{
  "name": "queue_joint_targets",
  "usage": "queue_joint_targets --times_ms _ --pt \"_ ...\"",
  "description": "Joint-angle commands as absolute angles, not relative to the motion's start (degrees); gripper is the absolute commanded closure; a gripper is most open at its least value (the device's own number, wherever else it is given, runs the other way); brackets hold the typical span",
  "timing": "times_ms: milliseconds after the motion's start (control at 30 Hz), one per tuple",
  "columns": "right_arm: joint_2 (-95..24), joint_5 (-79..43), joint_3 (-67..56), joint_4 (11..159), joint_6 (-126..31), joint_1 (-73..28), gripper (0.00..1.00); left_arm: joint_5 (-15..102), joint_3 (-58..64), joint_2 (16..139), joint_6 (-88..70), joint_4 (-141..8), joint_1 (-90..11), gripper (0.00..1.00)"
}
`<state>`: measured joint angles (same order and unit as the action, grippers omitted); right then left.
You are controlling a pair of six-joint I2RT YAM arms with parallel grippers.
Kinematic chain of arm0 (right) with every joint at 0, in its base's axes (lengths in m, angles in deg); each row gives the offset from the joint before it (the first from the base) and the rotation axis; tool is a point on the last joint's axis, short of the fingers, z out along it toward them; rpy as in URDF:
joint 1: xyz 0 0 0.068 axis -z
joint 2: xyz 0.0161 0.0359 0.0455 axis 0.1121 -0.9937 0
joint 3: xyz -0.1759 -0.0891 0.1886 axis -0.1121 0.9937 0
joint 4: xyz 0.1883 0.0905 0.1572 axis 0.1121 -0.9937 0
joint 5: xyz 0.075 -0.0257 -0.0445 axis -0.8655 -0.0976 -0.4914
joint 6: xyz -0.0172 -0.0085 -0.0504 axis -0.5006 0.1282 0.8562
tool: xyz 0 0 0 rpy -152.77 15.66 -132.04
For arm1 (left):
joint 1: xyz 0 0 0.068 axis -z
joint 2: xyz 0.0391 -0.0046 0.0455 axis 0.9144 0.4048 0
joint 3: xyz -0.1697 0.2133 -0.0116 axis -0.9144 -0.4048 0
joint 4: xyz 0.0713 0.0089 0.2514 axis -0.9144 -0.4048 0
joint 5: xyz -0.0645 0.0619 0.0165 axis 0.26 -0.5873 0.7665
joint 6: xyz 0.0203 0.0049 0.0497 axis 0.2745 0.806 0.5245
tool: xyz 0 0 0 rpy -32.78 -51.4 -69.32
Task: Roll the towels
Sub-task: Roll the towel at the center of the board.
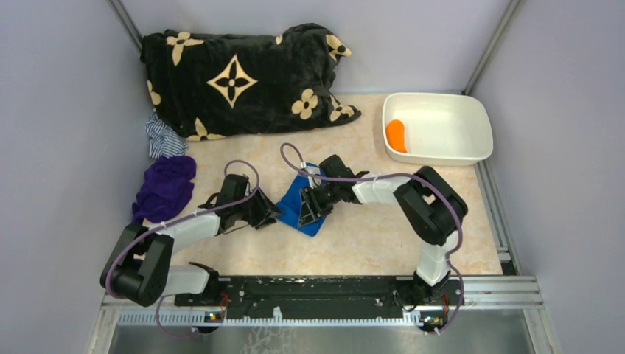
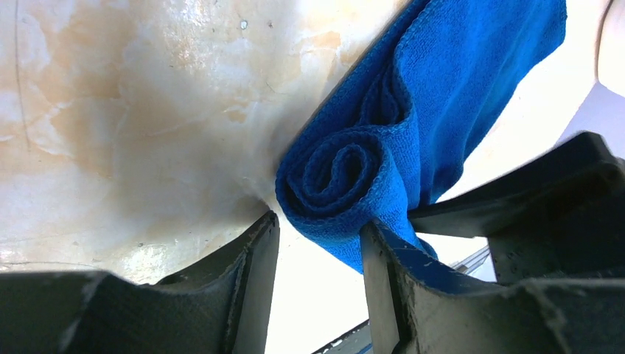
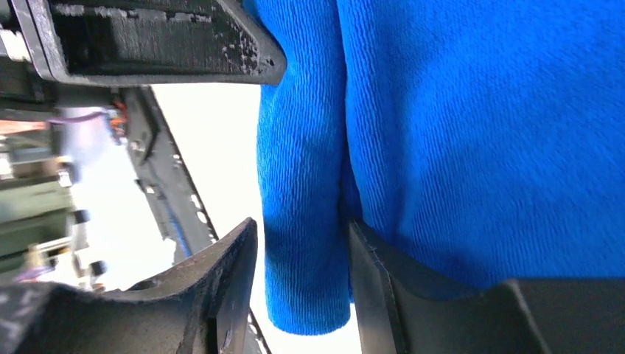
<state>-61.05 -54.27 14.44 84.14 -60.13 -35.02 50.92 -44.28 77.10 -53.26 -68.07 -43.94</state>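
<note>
A blue towel [image 1: 295, 200] lies mid-table, partly rolled; in the left wrist view its spiral end [image 2: 335, 173] faces me, with a flat tail [image 2: 479, 66] running away behind it. My left gripper [image 1: 270, 214] stands open at that end of the roll. The roll's lower edge sits just past its fingertips [image 2: 258, 251] and drapes on the right one. My right gripper [image 1: 308, 210] is open astride the other end of the roll [image 3: 306, 221]. One finger [image 3: 376, 280] touches the cloth and the other stands a little off it.
A purple towel [image 1: 163, 188] lies bunched at the left, with a striped cloth [image 1: 163, 139] behind it. A black flowered blanket [image 1: 243, 77] fills the back. A white tub [image 1: 442, 129] at the back right holds an orange thing [image 1: 396, 135].
</note>
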Motion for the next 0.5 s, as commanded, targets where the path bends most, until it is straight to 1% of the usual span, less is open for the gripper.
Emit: queue_joint_targets --times_ms 0,133,233,333,467 --pt "-52.34 -35.86 11.21 70.76 -50.01 -38.08 0.51 48.41 -44.21 78.58 -51.62 -69.75 -44.01 0.49" --pt "-45.73 -21.68 10.16 67.26 -45.63 -43.18 0.5 48.58 -43.83 79.42 -51.5 -69.62 -44.05 0.49" --pt "-42.86 -14.55 10.16 67.47 -42.25 -47.72 0.49 48.69 -43.57 79.84 -51.41 -69.65 -43.99 0.49" --pt "-42.63 -9.08 9.81 68.38 -39.23 -52.46 0.48 48.67 -43.6 79.94 -51.39 -69.66 -43.91 0.49" --pt "-45.3 -1.99 9.62 69.85 -37.01 -57.41 0.46 48.58 -43.59 80.28 -51.28 -69.66 -43.98 0.48"
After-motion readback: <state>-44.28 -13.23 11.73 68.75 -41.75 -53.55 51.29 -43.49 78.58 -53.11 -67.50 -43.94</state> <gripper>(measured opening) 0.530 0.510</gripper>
